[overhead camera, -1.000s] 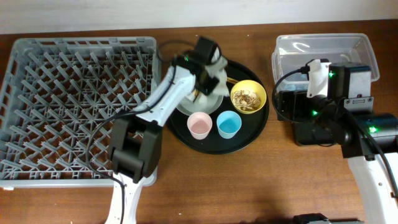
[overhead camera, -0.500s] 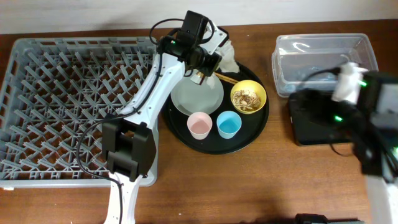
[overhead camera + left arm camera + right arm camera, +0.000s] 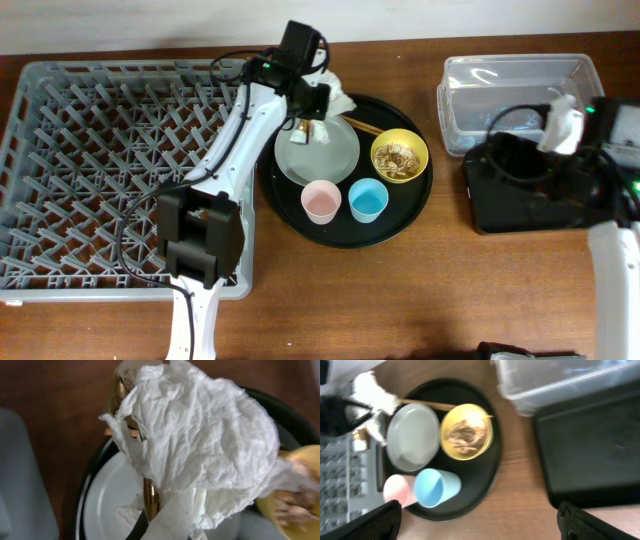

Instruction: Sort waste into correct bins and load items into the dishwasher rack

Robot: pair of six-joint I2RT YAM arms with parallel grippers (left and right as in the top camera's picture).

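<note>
Napkin (image 3: 335, 98) now leftward, over round tray (image 3: 405, 205)

My overhead camera looks straight down on the whole table (image 3: 400, 300). My left wrist view sits very close, nearly filled by a napkin (image 3: 200, 445) above the plate (image 3: 102, 505). My right wrist camera looks down from higher up. All three views share the round tray (image 3: 485, 480).

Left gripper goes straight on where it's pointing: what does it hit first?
Probably the pale plate, right beyond the napkin in its jaws; depth is unclear from the wrist view.
</note>
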